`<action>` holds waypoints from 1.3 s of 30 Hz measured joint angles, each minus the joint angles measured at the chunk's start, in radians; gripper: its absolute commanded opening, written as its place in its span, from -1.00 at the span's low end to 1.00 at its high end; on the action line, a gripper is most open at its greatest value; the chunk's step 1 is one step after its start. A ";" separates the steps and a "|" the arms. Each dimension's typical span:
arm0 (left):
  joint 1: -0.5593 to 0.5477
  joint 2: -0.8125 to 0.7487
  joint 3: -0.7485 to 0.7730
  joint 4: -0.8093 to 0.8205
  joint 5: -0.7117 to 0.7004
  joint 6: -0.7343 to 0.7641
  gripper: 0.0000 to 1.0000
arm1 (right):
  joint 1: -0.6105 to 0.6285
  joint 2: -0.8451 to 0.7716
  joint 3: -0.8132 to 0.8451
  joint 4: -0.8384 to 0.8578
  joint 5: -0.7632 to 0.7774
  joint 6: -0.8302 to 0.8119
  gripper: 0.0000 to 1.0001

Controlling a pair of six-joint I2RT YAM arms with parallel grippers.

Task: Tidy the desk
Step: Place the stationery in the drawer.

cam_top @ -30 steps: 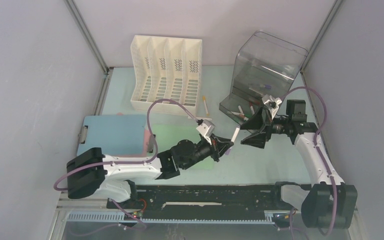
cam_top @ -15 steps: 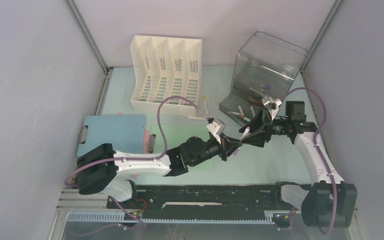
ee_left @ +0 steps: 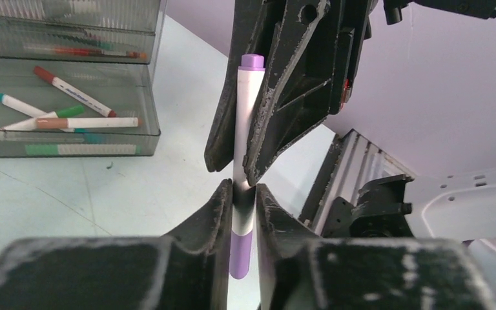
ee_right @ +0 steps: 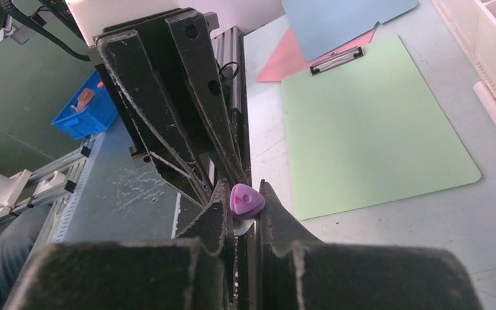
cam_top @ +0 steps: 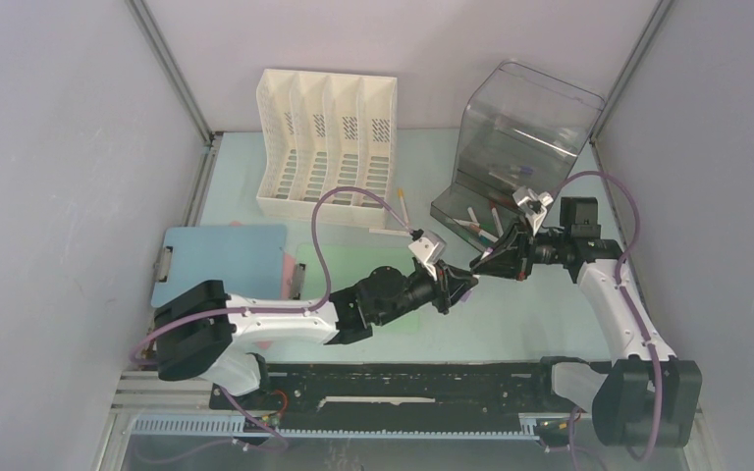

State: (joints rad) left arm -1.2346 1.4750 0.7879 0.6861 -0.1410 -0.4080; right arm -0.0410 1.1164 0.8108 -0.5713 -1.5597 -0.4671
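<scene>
Left gripper [ee_left: 244, 192] and right gripper [ee_right: 246, 197] jaws each clamp one purple-capped marker [ee_left: 247, 103]; opposing jaw tips nearly meet at its middle.

1. I can read no word, number or brand anywhere in my views.
2. The red-capped marker [ee_left: 71, 95] lying in the clear tray [ee_left: 103, 147] has dark print along its white barrel, too small for me to make out.
3. The purple-capped marker [ee_right: 247, 199] shows a small mark on its cap end; I cannot tell what it is.
</scene>
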 measured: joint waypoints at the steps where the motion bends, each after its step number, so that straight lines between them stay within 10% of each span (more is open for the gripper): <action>1: 0.000 0.000 0.001 -0.002 -0.005 0.000 -0.31 | 0.000 0.000 0.000 0.006 0.000 0.005 -1.00; 7: -0.002 -0.009 -0.004 -0.019 -0.011 0.024 0.56 | -0.001 -0.011 0.000 0.045 0.005 0.013 -1.00; 16: -0.002 -0.162 -0.111 -0.061 -0.108 0.100 0.98 | -0.013 -0.058 0.000 0.053 0.103 -0.012 -1.00; 39: 0.020 -0.381 -0.302 -0.225 -0.362 0.135 1.00 | 0.039 -0.148 -0.157 0.559 1.106 0.357 -1.00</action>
State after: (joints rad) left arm -1.2144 1.0939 0.4862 0.4614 -0.5034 -0.2733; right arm -0.0017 0.9688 0.6537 -0.0124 -0.4541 -0.1101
